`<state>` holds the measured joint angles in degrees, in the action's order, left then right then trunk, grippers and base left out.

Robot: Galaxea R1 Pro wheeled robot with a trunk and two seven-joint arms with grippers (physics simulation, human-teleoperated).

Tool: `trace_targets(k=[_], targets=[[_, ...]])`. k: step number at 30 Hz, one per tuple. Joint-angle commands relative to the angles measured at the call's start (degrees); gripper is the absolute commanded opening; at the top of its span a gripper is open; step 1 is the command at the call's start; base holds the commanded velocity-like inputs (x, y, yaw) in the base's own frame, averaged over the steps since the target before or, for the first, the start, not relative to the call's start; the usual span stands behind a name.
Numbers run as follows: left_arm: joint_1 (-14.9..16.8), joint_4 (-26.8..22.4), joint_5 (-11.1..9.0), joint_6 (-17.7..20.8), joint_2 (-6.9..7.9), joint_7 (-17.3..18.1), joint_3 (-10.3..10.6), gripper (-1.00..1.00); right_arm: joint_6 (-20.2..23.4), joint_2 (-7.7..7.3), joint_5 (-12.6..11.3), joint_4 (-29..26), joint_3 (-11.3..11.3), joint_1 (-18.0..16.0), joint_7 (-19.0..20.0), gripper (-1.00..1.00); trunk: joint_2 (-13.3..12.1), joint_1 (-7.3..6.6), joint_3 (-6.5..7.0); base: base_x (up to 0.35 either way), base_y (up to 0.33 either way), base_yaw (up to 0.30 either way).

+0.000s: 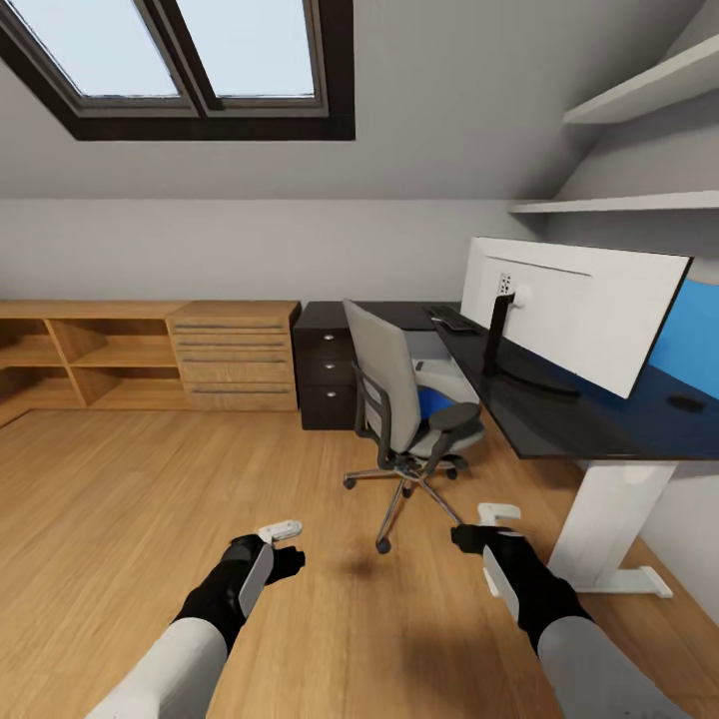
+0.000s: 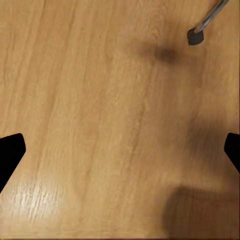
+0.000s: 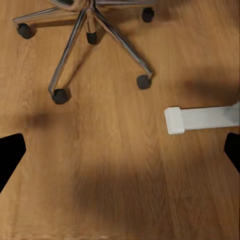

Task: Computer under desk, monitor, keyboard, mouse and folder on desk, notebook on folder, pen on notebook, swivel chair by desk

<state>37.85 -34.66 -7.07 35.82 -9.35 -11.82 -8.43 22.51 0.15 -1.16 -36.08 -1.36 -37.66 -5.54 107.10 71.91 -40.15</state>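
Head view: swivel chair (image 1: 409, 409) stands beside the desk (image 1: 599, 419), something blue on its seat, likely the folder; monitor (image 1: 584, 310) and keyboard (image 1: 454, 320) sit on the desk. Left gripper (image 1: 283, 529) and right gripper (image 1: 496, 516) hover low, unloaded for approach. Left wrist: fingertips apart above floor (image 2: 90, 110), one caster (image 2: 196, 36) showing. Right wrist: fingertips apart; chair base (image 3: 90, 30) and desk foot (image 3: 200, 119), hidden detail elsewhere.

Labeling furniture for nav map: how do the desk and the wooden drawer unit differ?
The desk has a glossy black top on a white leg; the wooden drawer unit is light wood throughout. The desk carries a monitor and keyboard; nothing shows atop the drawer unit. Both stand on the wood floor.
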Motion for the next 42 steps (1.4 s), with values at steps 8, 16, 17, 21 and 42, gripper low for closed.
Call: trace_targets(k=[8,16,17,21,42], targets=[[1.2,0.7,-0.7,-3.5,0.14,-0.7,0.1,1.0,-8.3,0.02,-0.2,14.9,0.1,-6.5,0.0,1.0,3.3,1.76,-1.5,0.0,0.0,0.0],[-9.9,-37.2,-0.7,7.0,-0.06,-0.8,2.1,1.0,-2.5,-0.15,-0.4,3.0,-0.1,-6.5,0.3,1.0,6.5,3.51,-2.94,0.0,0.0,0.0],[-12.1,-42.5,-0.8,9.8,-0.06,-0.7,2.5,1.0,-0.9,-0.15,-0.5,0.8,-0.1,-6.4,0.3,1.0,6.9,3.73,-3.12,0.0,0.0,0.0],[-19.1,-57.1,-0.9,16.8,-0.06,-0.9,5.2,1.0,8.6,0.17,-1.3,-18.4,-0.1,1.7,0.3,1.0,8.5,4.61,-3.84,0.0,0.0,0.0],[-19.7,-57.4,-1.0,17.0,-0.05,-1.0,5.4,1.0,7.2,0.13,-3.2,-21.0,-0.2,3.4,0.3,1.0,16.9,9.22,-7.61,0.0,0.0,0.0]])
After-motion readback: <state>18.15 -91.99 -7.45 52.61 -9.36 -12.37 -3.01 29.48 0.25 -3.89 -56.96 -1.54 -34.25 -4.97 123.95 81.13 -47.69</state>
